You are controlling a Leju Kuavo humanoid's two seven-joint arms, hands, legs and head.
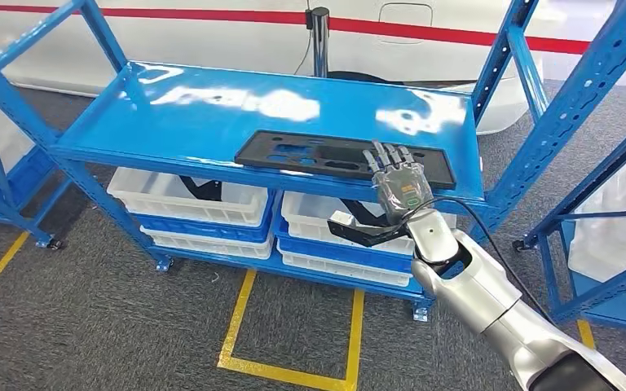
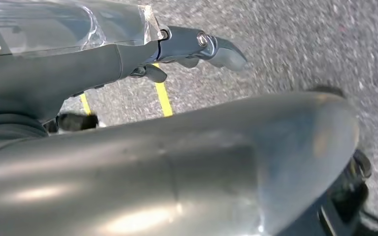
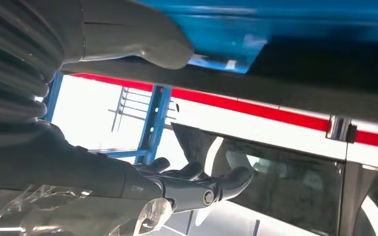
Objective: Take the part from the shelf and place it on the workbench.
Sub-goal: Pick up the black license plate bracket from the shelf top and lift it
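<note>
- The black flat part (image 1: 344, 155) lies on the blue shelf (image 1: 212, 114), near its front edge.
- The right hand (image 1: 397, 181) reaches over the part's right end, fingers (image 1: 385, 155) extended and holding nothing.
- The left hand (image 2: 187, 46) hangs above the floor, its fingers slightly curled and holding nothing.

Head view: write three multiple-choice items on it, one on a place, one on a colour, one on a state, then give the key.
1. Where does the black part lie?
A. On the top board of the blue shelf, near its front edge
B. In a white bin
C. On the floor

2. What colour are the floor lines?
A. Red
B. Yellow
C. Green

3. How is the right hand?
A. Hanging beside the robot's body
B. Carrying the part off the shelf
C. At the part's near edge, fingers over it, part flat on the shelf

Key: 1 A, it rests on the board; 2 B, yellow tape on grey carpet; 3 C, fingers overlap the part's edge.
</note>
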